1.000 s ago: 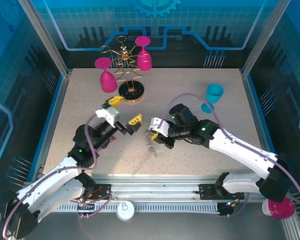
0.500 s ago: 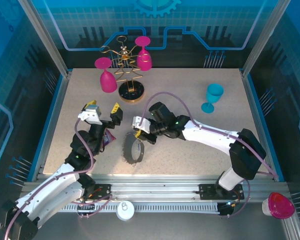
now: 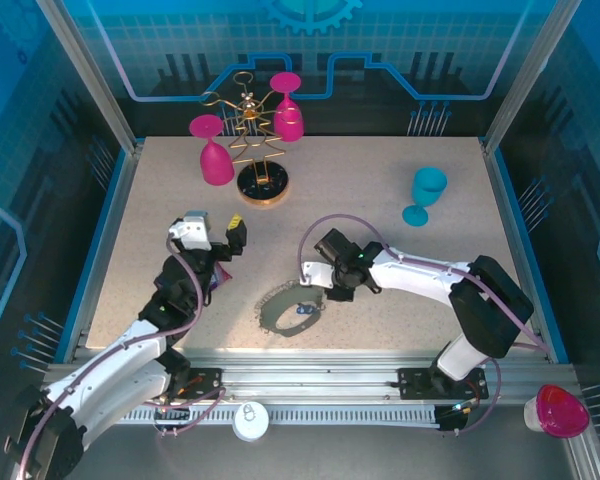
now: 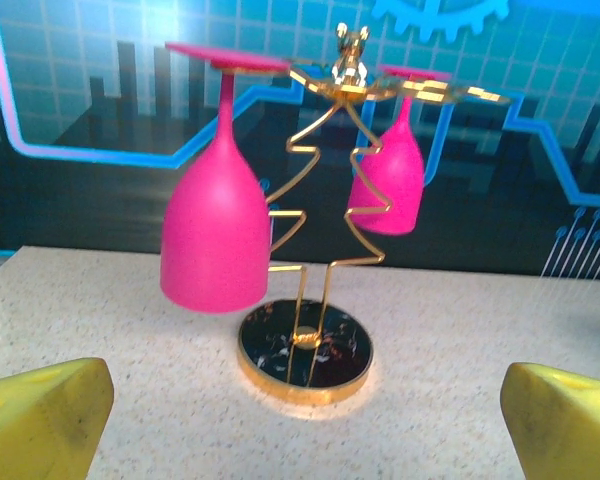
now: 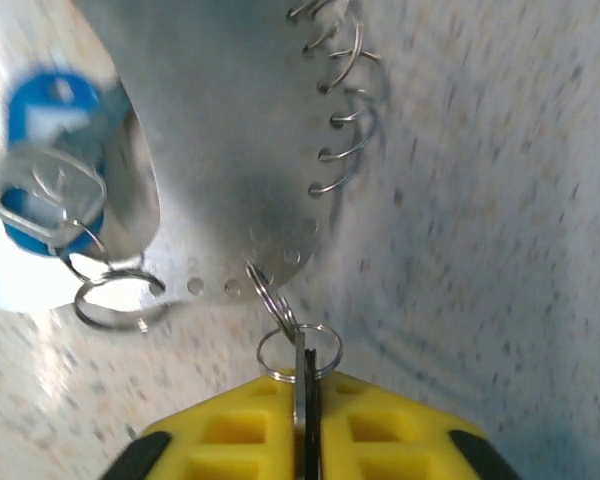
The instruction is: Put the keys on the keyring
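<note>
Near the table's front middle, the last key looks hung.
On the table (image 3: 400,190) lies the keyring (image 3: 269,305), with the blue key (image 5: 48,140) already on it. The right gripper (image 5: 306,425) nips a thin silver key (image 5: 302,372) edge-on between near-closed pads, and the key's small ring is linked through a hole in the band (so the threading seems done). I judge the step to be letting go: the next move calls for parting the pads and lifting straight away without dragging the loop. The left gripper (image 3: 212,228) hangs wide open and empty, facing the wine-glass rack (image 4: 305,345). No brand, label or writing can be read.
</note>
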You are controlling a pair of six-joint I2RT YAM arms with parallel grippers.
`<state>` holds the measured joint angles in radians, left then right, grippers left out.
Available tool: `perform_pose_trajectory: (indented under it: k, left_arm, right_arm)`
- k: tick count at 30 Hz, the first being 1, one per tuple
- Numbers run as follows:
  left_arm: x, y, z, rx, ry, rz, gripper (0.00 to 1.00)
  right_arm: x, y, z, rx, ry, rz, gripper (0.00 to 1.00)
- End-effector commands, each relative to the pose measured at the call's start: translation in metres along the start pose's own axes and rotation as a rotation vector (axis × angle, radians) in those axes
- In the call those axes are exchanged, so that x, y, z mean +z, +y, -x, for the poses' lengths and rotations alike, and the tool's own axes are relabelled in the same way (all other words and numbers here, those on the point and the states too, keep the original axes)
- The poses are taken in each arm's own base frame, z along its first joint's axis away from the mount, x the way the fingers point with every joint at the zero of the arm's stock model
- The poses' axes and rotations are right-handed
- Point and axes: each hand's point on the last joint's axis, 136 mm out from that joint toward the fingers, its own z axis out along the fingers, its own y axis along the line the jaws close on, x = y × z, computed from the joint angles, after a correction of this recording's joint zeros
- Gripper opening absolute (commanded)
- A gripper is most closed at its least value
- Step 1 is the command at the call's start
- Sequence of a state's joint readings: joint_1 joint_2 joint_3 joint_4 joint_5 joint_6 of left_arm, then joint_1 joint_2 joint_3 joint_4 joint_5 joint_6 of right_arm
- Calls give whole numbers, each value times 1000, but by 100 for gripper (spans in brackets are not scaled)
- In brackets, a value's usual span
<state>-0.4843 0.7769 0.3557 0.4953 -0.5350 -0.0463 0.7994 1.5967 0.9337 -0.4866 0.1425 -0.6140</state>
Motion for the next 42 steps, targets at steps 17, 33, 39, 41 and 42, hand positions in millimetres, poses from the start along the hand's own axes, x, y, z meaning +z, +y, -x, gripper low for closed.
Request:
perform_pose_trajectory:
  k: [17,33,39,41,42]
  left_arm:
    - [10,70,-62,184,196,227,99]
    - [42,75,-107,167,125,93,99]
    - [63,76,-132,168,144,80,99]
    - [71,92,-133,149,177,161,99]
    - [74,97,-131,146,177,198,99]
  right_arm:
    - [-93,-91,-31,611,-402,-319,56]
    - [-73,-175,-142,928,-726,-688,64]
    - [-60,-169,-152,942,-751,-730,72]
    - [-58,-178,-157,981,-730,-740,73]
    - [-56,-182,-164,1024,-695,-750,74]
